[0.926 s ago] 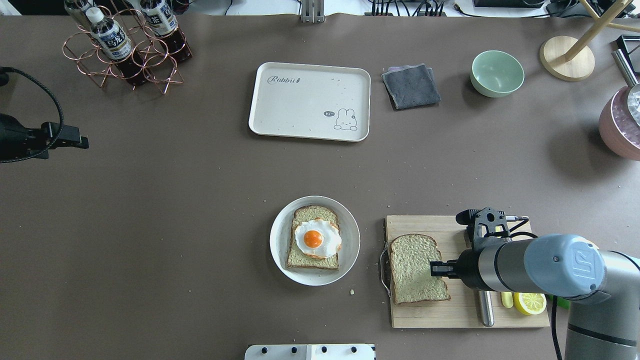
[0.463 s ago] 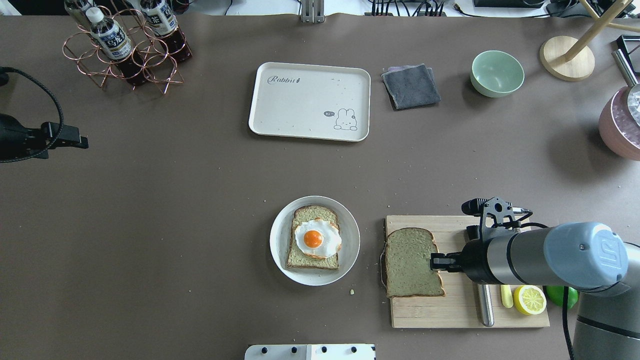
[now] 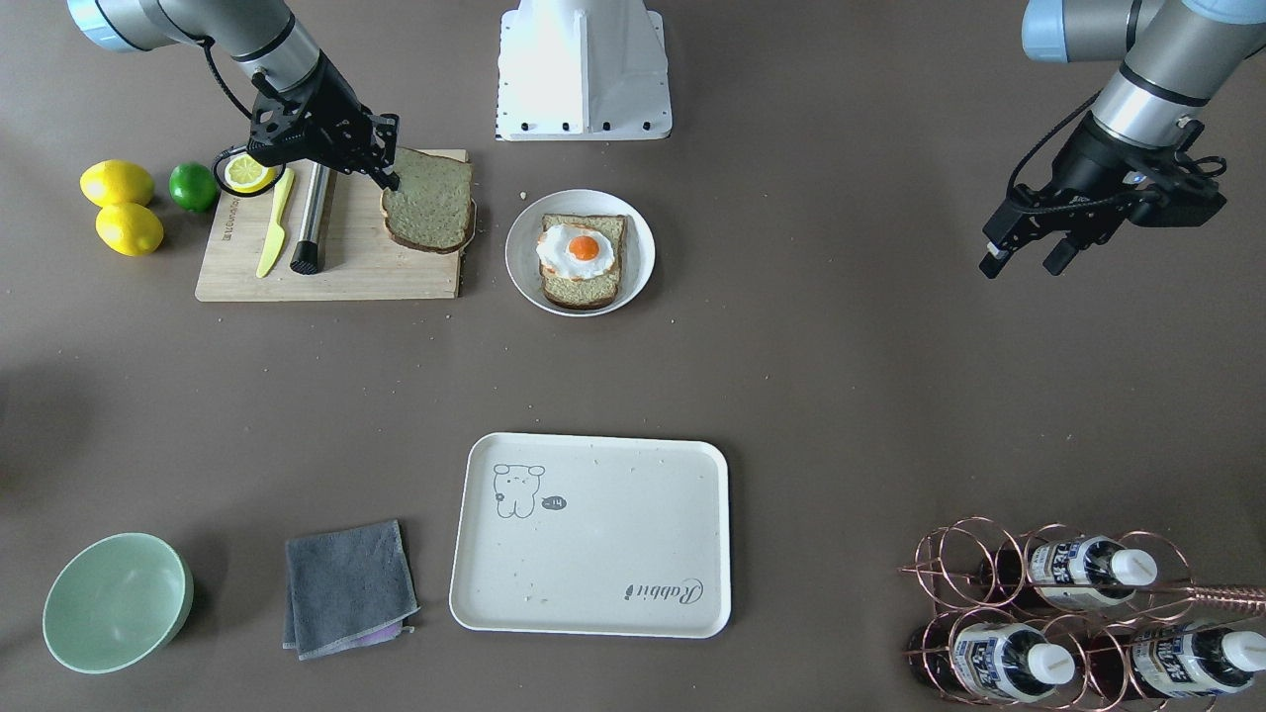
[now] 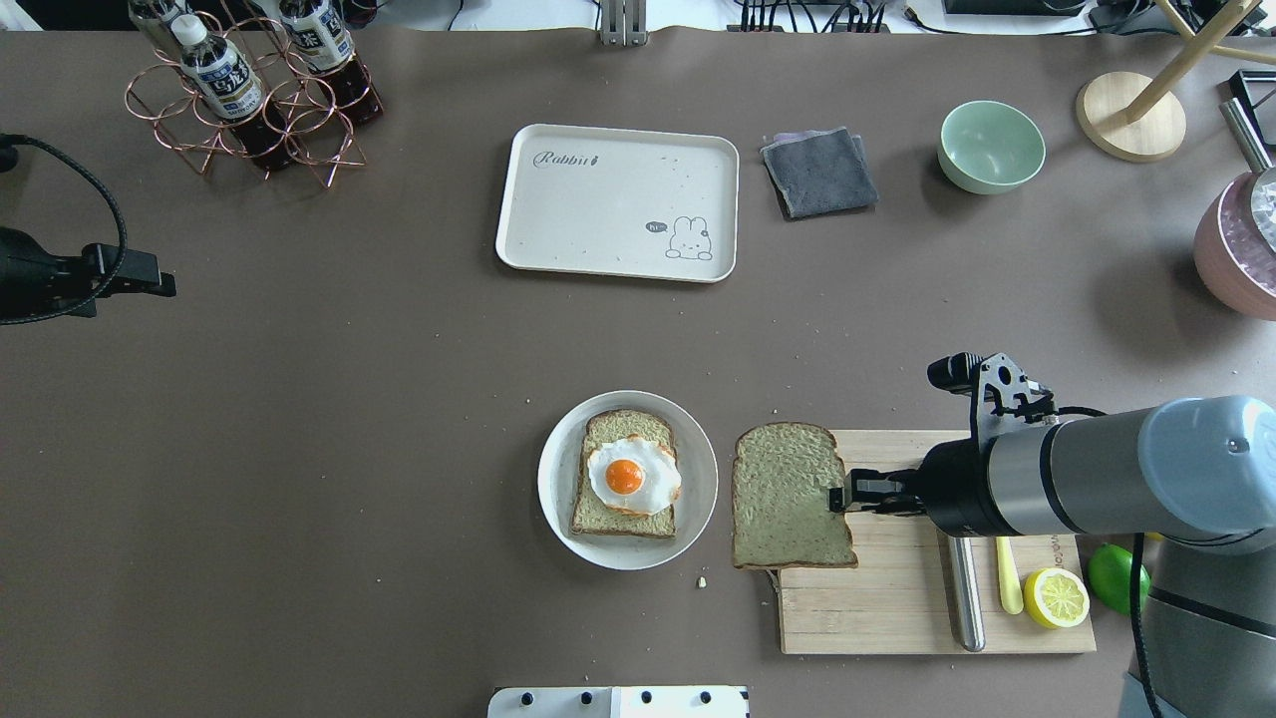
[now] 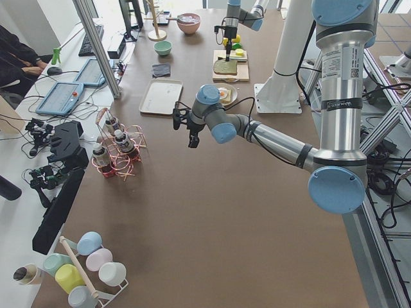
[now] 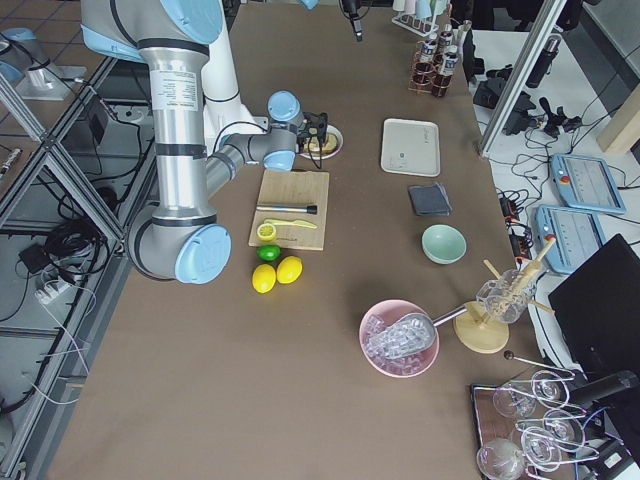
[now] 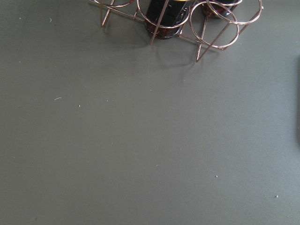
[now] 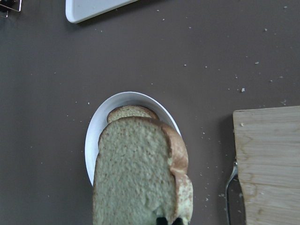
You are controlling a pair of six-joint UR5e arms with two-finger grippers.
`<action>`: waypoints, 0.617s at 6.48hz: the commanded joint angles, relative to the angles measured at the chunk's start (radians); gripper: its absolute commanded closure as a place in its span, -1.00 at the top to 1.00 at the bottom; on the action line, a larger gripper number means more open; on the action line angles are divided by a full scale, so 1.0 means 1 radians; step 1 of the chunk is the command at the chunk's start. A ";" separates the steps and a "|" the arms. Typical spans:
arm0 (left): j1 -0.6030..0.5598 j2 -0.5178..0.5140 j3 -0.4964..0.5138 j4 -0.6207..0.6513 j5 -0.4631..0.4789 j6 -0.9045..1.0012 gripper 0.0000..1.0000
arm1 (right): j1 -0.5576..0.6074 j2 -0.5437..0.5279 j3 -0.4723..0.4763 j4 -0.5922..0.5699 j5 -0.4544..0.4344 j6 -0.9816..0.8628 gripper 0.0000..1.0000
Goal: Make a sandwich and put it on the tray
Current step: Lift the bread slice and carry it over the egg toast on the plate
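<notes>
The right end effector (image 4: pixel 839 496) is clenching 1 bread slice (image 4: pixel 788 494) just beside the plate (image 4: pixel 558 499), which is carrying the other slice (image 4: pixel 628 427) under the egg (image 4: pixel 633 477), the tray (image 4: pixel 598 214) lying well apart from that plate.

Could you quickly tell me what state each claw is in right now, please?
The left claw is open and empty.
The right claw is closed on the edge of the bread slice.

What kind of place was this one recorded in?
Most likely a robotics lab staged as a kitchen: robot arms at a table, teach pendants beside it, and bread, a cutting board and lemons as props.
</notes>
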 commanded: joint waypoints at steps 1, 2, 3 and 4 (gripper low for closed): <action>-0.004 0.001 0.004 0.000 0.000 0.000 0.91 | -0.032 0.120 -0.101 0.006 -0.044 0.023 -1.00; -0.006 0.003 0.006 0.000 0.000 0.000 0.91 | -0.067 0.146 -0.125 0.006 -0.084 0.022 -1.00; -0.006 0.001 0.013 0.000 0.001 0.000 0.91 | -0.081 0.191 -0.165 0.005 -0.119 0.019 -1.00; -0.006 -0.002 0.025 -0.001 0.000 0.000 0.91 | -0.089 0.235 -0.229 0.005 -0.141 0.014 -1.00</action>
